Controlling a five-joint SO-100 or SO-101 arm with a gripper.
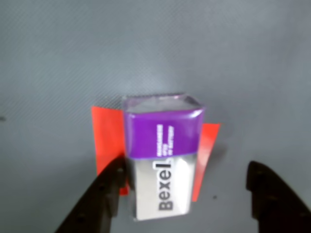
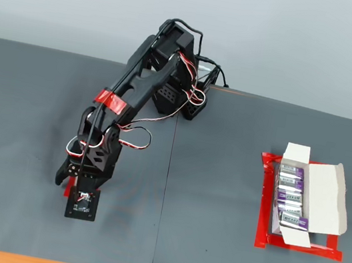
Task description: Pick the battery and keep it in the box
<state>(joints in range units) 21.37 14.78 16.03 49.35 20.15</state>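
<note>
Gripper (image 1: 182,194) jaws stand open astride the battery (image 1: 163,160), a rigid, smooth-wrapped, likely slippery block best clamped across its flat sides.

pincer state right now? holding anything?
Pincer: open, holding nothing. In the wrist view its fingers straddle the battery lying on the red tape patch; a clear gap shows on the right side.

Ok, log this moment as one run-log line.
phase: pre-grasp | hand: open, straddling battery | battery: on red tape patch, not lifted | box: open, holds other batteries
</note>
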